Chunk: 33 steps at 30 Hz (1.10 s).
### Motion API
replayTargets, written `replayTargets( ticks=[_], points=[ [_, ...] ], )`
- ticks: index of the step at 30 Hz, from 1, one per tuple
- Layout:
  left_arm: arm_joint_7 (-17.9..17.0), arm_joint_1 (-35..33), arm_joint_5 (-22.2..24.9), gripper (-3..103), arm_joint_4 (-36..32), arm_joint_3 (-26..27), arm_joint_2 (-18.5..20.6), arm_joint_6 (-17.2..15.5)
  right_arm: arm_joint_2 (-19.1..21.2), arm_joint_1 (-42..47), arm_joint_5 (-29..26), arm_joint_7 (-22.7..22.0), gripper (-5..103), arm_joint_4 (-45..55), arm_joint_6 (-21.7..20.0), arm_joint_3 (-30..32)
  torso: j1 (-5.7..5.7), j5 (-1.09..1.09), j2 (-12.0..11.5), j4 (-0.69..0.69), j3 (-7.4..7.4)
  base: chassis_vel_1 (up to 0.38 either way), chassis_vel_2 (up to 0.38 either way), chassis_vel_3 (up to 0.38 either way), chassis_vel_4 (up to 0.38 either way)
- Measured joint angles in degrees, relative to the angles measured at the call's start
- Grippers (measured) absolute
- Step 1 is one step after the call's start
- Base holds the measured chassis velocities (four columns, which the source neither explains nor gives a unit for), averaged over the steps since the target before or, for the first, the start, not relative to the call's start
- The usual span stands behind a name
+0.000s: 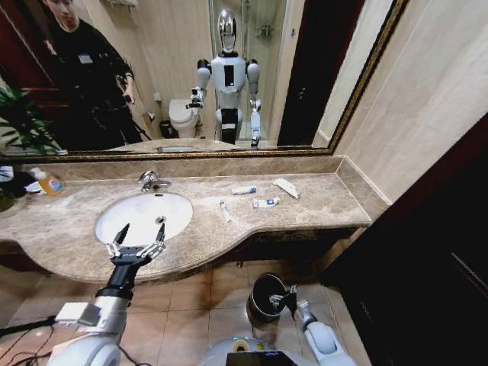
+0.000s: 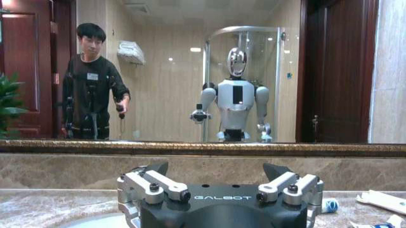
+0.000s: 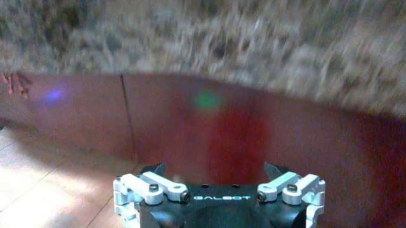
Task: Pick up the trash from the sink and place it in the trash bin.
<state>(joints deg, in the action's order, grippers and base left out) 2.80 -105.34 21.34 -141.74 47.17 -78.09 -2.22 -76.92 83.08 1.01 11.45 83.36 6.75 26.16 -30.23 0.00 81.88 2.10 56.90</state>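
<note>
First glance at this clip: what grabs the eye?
The left gripper, fingers spread, hangs over the near rim of the white sink. Small tubes and packets lie scattered on the marble counter right of the basin, and the right gripper sits low by the black trash bin.

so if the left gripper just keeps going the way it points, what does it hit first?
Probably the mirror behind the sink: the left gripper, jaws open, hangs over the sink's near rim, pointing across the basin toward the faucet. It hangs well above the counter.
</note>
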Motion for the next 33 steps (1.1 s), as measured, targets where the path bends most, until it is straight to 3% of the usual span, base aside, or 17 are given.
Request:
replayTargets(
  ticks=[11, 15, 19, 26, 33],
  points=[
    [0.0, 0.0, 0.0, 100, 0.0, 0.0, 0.0, 0.0, 3.9, 6.4, -6.6, -1.3, 100, 20.8, -3.6, 1.6, 0.00, 0.00, 0.0, 0.00, 0.00, 0.000, 0.000, 0.000, 0.000],
    [0.0, 0.0, 0.0, 100, 0.0, 0.0, 0.0, 0.0, 5.6, 7.6, -10.5, -3.5, 100, 33.0, -8.5, 1.3, 0.00, -0.01, 0.0, 0.00, 0.00, 0.000, 0.000, 0.000, 0.000],
    [0.0, 0.0, 0.0, 100, 0.0, 0.0, 0.0, 0.0, 6.1, 5.1, -11.5, -6.4, 100, 37.6, -12.5, -1.3, 0.00, -0.01, 0.0, 0.00, 0.00, 0.000, 0.000, 0.000, 0.000],
    [0.0, 0.0, 0.0, 100, 0.0, 0.0, 0.0, 0.0, 7.0, -2.8, -12.2, -7.0, 100, 37.2, -17.7, -8.2, 0.00, 0.00, 0.0, 0.01, 0.00, 0.000, 0.000, 0.000, 0.000],
    [0.0, 0.0, 0.0, 100, 0.0, 0.0, 0.0, 0.0, 8.4, -12.4, -13.7, -7.6, 100, 31.1, -18.5, -14.2, 0.00, -0.01, 0.0, 0.00, 0.01, 0.000, 0.000, 0.000, 0.000]
  ],
)
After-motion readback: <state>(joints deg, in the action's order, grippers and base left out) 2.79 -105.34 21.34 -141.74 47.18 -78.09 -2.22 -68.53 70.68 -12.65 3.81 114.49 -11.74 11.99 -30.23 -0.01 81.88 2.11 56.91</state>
